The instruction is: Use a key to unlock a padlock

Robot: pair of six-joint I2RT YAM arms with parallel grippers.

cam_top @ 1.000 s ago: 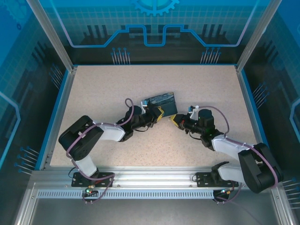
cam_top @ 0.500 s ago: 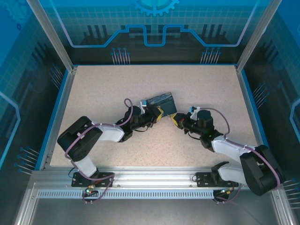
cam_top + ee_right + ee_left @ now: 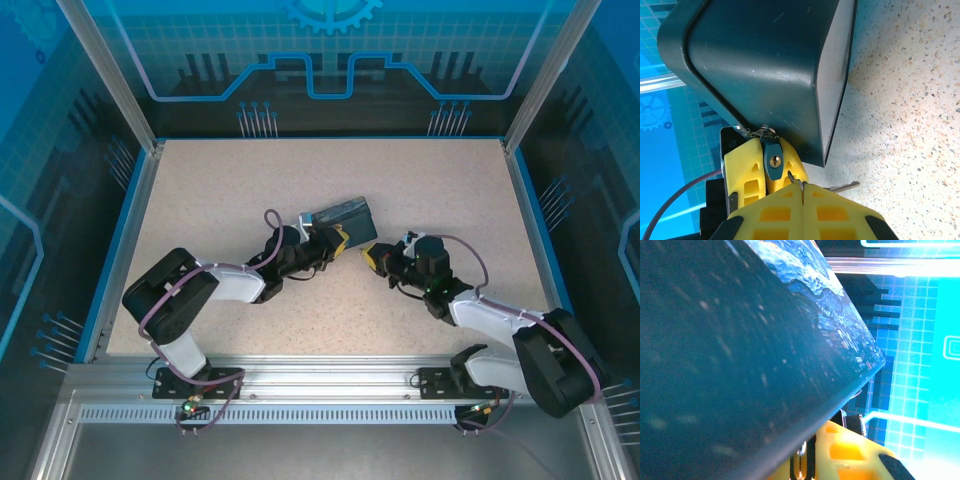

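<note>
Although both tools are in place, the lock is judged not yet opened. The padlock [image 3: 773,161], a small blue-grey body w/ a brass keyhole [image 3: 774,161] facing the right wrist cam, is seen hanging at the metal hasp [image 3: 760,132] on the lower corner of the dark box [image 3: 755,65]. It is clamped by the left gripper [image 3: 339,239], w/ one yellow finger on each side of the body, so it is steadied for insertion.

The right gripper [image 3: 802,200] is seen w/ its fingers pressed together and no gap at the seam. The key [image 3: 842,187] is judged to be pinched there, its silvery end sticking out sideways to the right of the fingers. A thin metal bit [image 3: 792,177] is seen at the fingertips, just below the keyhole and not inside it. Whether that is key blade or ring cannot be told.

Done, approx.: key picked up, padlock gripped and presented, key hand set just beside the keyhole.

Left, as judged: key tip to be lined up w/ the keyhole, pushed in and turned, then the shackle pulled free of the hasp. The shackle is mostly hidden by the fingers, but nothing open is seen. Progress is put at roughly mid-task, w/ the fine alignment expected to be the hard part.
</note>
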